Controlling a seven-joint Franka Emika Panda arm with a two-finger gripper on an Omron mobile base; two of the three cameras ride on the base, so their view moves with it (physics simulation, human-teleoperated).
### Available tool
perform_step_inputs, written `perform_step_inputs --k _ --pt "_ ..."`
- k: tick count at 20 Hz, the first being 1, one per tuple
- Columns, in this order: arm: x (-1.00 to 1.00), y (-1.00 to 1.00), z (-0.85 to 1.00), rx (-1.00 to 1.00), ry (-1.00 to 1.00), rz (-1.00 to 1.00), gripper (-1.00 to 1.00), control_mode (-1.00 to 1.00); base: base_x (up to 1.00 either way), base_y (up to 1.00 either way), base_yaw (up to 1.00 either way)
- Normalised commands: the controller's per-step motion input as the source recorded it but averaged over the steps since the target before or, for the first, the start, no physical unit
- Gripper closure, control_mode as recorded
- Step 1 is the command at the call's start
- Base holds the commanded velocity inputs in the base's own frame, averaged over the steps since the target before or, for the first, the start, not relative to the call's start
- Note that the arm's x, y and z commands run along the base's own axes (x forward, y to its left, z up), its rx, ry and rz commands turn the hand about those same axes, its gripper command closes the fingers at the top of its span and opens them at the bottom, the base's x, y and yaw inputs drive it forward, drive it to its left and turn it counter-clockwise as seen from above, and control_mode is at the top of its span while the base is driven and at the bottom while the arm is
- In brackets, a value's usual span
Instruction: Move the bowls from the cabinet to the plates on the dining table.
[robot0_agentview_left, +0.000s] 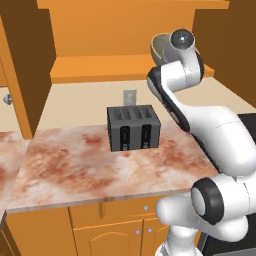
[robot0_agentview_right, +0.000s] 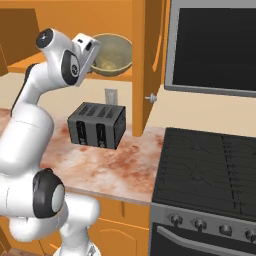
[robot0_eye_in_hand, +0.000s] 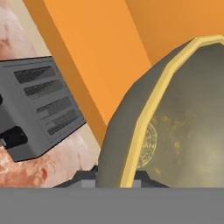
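Bowl (robot0_agentview_right: 111, 54), tilted, sits upper centre of the right base view at the cabinet (robot0_agentview_right: 145, 60) opening, its rim pinched by the narrow gripper (robot0_eye_in_hand: 114, 181); fingertips mostly hidden. Toaster (robot0_agentview_left: 133, 127) stands on the tabletop (robot0_agentview_left: 75, 167) below.

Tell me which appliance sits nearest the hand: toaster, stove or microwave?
The black toaster on the marbled counter, just below the hand gripping the bowl; stove and microwave stand further right.

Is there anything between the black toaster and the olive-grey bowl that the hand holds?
Yes, the cabinet's orange shelf edge. In the right base view, the black slotted toaster stands on the marbled counter below the olive-grey, yellow-rimmed bowl; the shelf edge and bare beige wall with a small grey outlet show between.
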Motion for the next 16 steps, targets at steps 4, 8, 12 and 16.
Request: perform_step_inputs --k 4,8,12,16 --pt "-0.82 0.02 -0.37 -0.11 0.0 0.14 1.0 -1.0 0.0 0.0 0.0" --pt "-0.78 0.01 -0.61 -0.12 0.0 0.15 1.0 -1.0 0.0 0.0 0.0" --pt "-0.71 0.0 -0.75 -0.13 0.0 0.15 1.0 -1.0 0.0 0.0 0.0" --pt "-0.46 0.0 -0.8 -0.13 0.0 0.15 1.0 -1.0 0.0 0.0 0.0"
